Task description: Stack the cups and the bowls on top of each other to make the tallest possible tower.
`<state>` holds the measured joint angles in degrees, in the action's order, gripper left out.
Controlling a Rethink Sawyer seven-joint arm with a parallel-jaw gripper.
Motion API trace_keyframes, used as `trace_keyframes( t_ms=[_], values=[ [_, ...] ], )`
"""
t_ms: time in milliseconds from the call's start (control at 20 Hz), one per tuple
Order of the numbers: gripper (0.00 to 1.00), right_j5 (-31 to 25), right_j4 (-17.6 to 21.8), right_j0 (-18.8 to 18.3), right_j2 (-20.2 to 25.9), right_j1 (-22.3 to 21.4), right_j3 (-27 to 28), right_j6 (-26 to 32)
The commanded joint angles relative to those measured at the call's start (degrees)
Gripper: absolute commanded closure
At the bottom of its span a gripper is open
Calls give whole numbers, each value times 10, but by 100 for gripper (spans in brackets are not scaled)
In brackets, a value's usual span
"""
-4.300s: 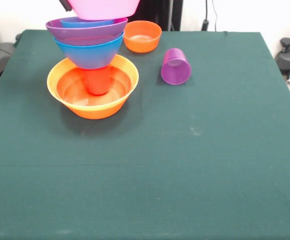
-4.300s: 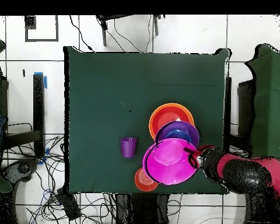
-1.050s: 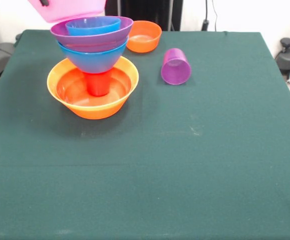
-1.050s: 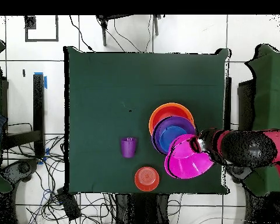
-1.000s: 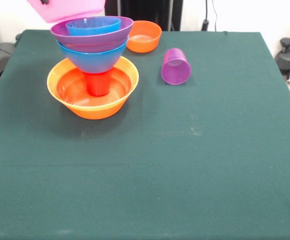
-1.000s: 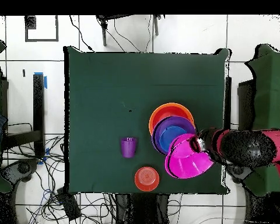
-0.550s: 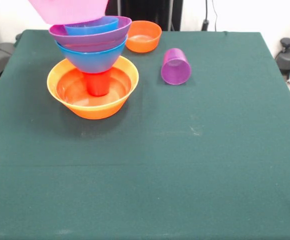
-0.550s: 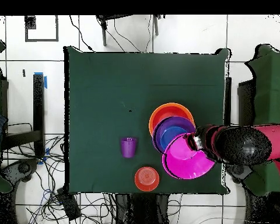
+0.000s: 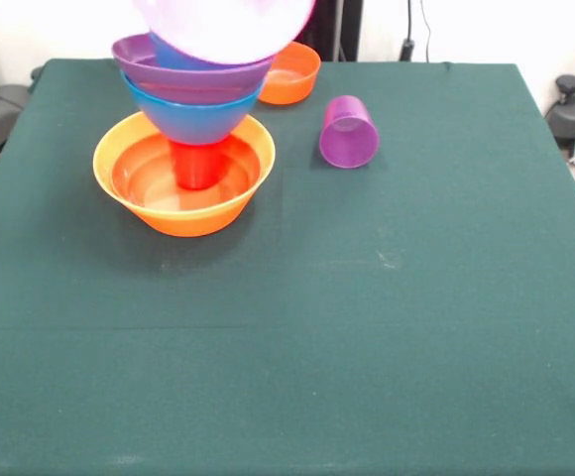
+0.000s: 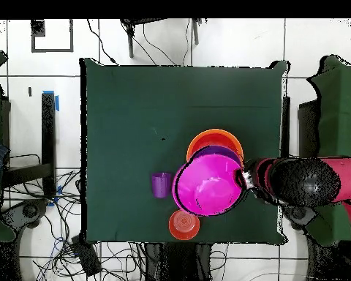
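Overhead, glossy round pink bowl [image 10: 209, 184]

Glossy plastic bowls [image 9: 183, 174] (translucent purple cup [image 9: 348, 132]) on matt cloth [image 9: 367, 327].

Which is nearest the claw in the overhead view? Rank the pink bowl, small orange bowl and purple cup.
1. Pink bowl: its rim is at the claw, above the tower.
2. Small orange bowl: near the robot-side table edge.
3. Purple cup: beyond the pink bowl.
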<state>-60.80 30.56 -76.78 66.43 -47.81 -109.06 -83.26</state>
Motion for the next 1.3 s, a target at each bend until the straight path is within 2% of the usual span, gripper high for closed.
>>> trace_keyframes(
  t_ms=[50, 750, 1150, 1300],
  values=[
    [100, 62, -3, 36, -56, 3, -37, -63],
    [100, 50, -41, 57, -79, -13, -20, -45],
    [100, 54, -46, 60, -89, -11, -16, -35],
    [100, 66, -39, 61, -93, 9, -8, -23]
  ],
)
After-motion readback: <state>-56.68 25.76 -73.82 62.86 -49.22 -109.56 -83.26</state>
